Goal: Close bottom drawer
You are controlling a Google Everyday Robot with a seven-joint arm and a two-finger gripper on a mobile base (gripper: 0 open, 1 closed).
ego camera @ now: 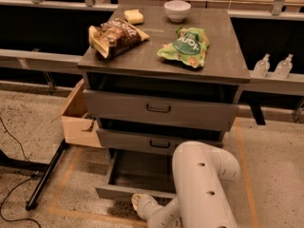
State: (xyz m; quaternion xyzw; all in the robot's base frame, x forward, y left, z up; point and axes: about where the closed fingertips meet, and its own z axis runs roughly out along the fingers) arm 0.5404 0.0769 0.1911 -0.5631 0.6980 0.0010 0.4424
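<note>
One dark cable (10, 139) at far left, trailing over the speckled floor. Next to it, a black stand leg (46, 177), slanting down toward the lower left. Beyond that, an open cardboard box (76, 120) on the floor, set against the left side of the grey wood cabinet (228, 56).

On the cabinet top, left to right:
- a brown snack bag (114, 36) lying on its side near the left edge
- a yellow block (134, 16) just behind it
- a white bowl (177, 9) at the back, upright
- a green chip bag (186, 46) lying flat, right of centre, apart from the brown bag

Below the top, three drawers stacked:
- Top drawer (199, 113): widest front, dark bar handle centred.
- Middle drawer (123, 140): narrower front, like handle.
- Bottom drawer (137, 172): lowest of the three, pulled well out toward the camera, grey box interior exposed, front panel low near the floor. Not closed.

Gripper (137, 202) down at floor level, right at the outer face of the bottom drawer's front panel, left of mid-width. Contact with the panel not confirmable. Gripper closed. White robot arm (204, 184) rising from it to the right, covering the right part of the bottom drawer.

Orange tape line (244, 175) on the floor right of the arm. Two clear plastic bottles (261, 65) on a low ledge at far right, upright, side by side.
</note>
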